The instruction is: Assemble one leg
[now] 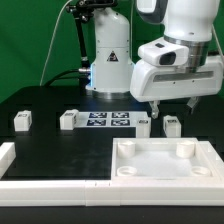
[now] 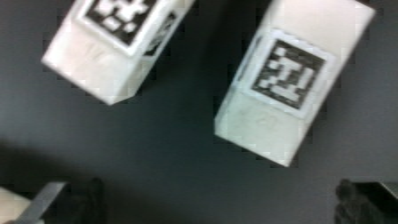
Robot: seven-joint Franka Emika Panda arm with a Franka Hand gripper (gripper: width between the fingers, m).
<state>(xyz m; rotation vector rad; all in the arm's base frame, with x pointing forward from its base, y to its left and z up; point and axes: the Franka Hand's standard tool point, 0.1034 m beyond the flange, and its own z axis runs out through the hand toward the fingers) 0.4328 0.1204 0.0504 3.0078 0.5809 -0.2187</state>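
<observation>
Several small white legs with black-and-white tags stand on the black table in the exterior view: one (image 1: 21, 120) at the left, one (image 1: 68, 119) beside the marker board, and two (image 1: 144, 125) (image 1: 171, 125) at the right. My gripper (image 1: 170, 108) hovers just above the two right ones, open and empty. The wrist view shows these two legs (image 2: 116, 45) (image 2: 285, 85) lying side by side, with my gripper (image 2: 214, 205) wide open. Its dark fingertips (image 2: 63, 200) are at the frame edge, clear of both legs.
The marker board (image 1: 108, 120) lies between the legs. The large white tray-like part with round corner sockets (image 1: 165, 160) sits in front at the exterior view's right. A white raised border (image 1: 12, 160) runs along the front left. The robot base (image 1: 108, 60) stands behind.
</observation>
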